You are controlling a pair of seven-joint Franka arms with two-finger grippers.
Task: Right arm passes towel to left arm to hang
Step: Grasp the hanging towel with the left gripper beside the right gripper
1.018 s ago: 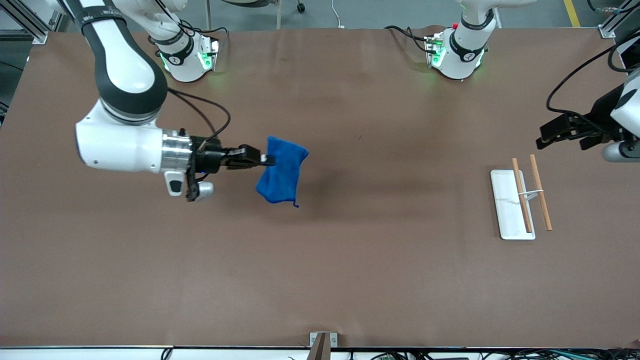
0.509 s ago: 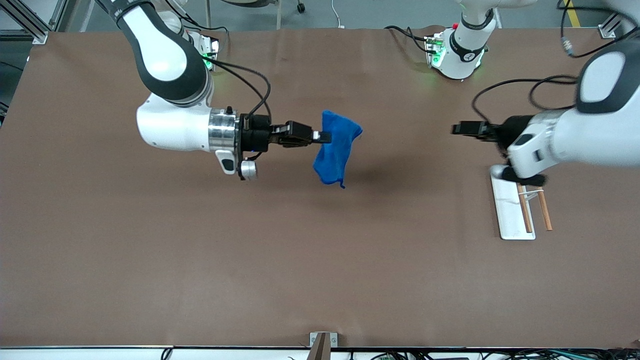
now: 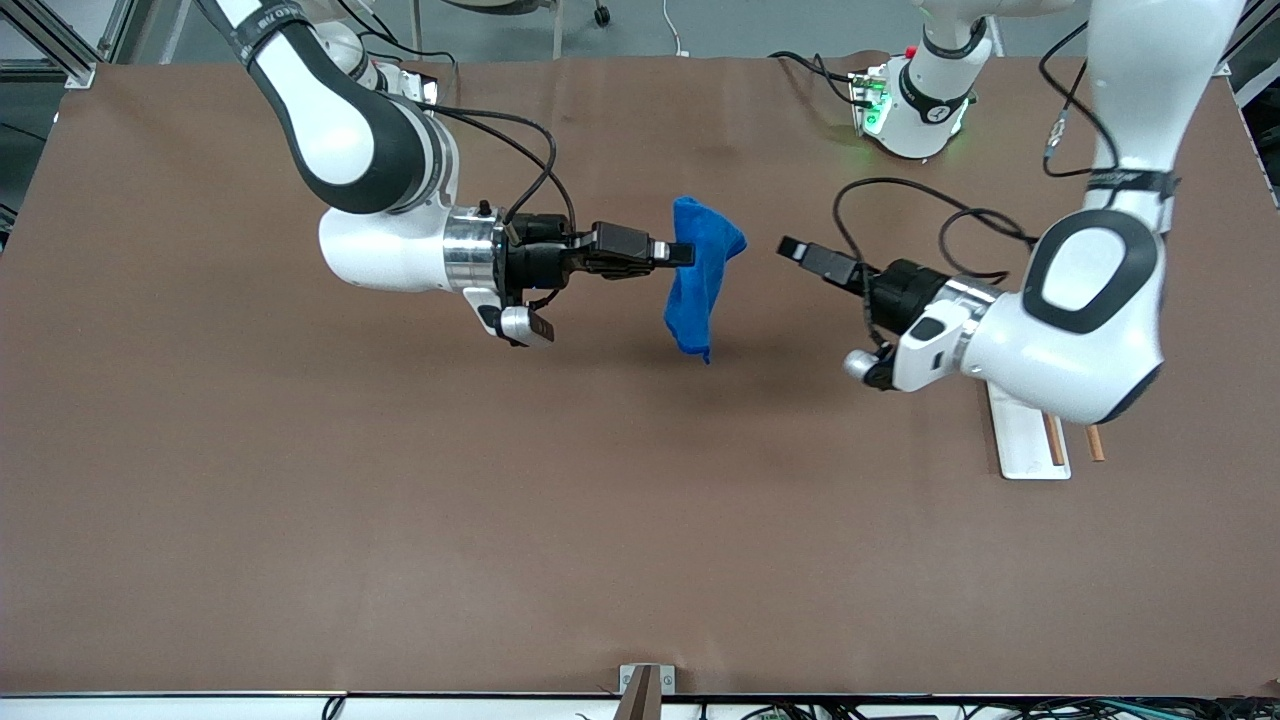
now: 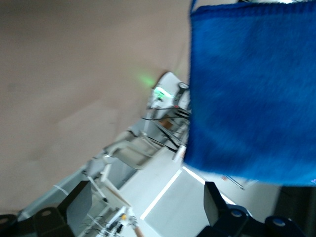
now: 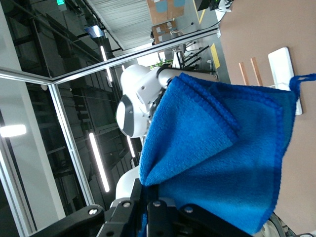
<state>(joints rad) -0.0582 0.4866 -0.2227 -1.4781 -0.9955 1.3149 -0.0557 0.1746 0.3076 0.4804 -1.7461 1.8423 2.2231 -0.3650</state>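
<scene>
- The right hand is holding the towel up in the air over the middle of the worktop, fingers pinched together on one upper edge of the cloth.
- The towel is hanging below that pinch in a loose, narrow drape — the free end is pointing down, with a small loop showing at one corner in the right wrist view.
- The left hand is hovering just beside the towel, not touching it, fingers spread apart and aimed at the cloth.
- In the left wrist view the blue towel is filling much of the frame, with the two fingertips standing wide at the edge of view.
- Handling judgement: the cloth is looking soft, light and limp — it will likely fold and swing rather than hold shape, so a grip on thin edge alone may slip.
- Best hold for the left hand is probably the upper bunched part near the right hand's pinch, taking several layers at once.
- The rack with wooden rods is sitting on the worktop toward the left arm's end, partly hidden under the left arm.
</scene>
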